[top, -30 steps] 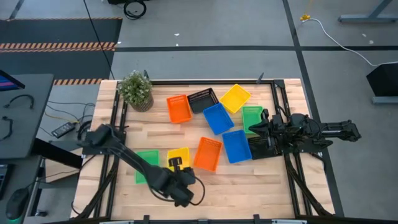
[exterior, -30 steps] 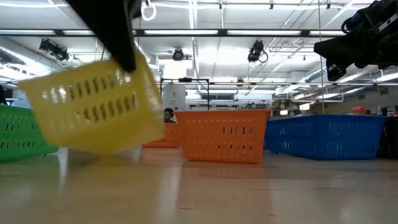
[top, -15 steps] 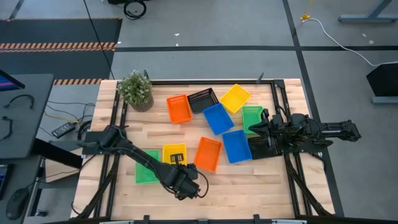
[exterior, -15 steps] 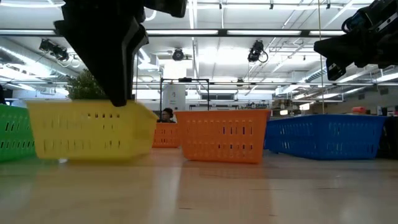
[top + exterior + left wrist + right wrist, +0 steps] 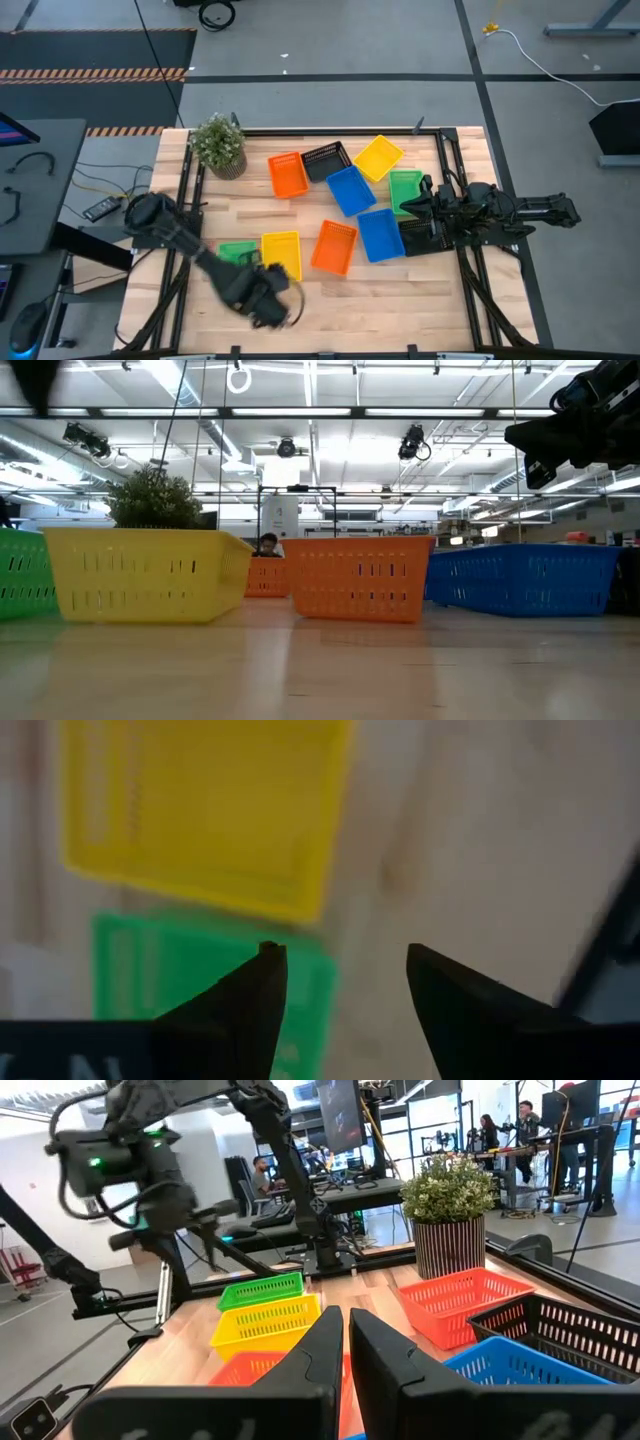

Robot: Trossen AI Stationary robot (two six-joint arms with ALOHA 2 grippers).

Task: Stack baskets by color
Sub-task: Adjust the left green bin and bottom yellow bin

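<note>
- The left gripper (image 5: pixel 268 308) hangs above bare wood near the table's front edge; in its blurred wrist view the 2 dark fingers (image 5: pixel 245 1010) stand apart, holding nothing.
- A yellow basket (image 5: pixel 282 253) lies flat beside a green basket (image 5: pixel 238 254), which the left arm partly hides.
- The right gripper (image 5: pixel 418 208) waits at the right side, fingers pressed nearly together, apparently empty.
- Slotted plastic walls show on the orange basket (image 5: pixel 360 577) and the blue basket (image 5: pixel 525 578).
</note>
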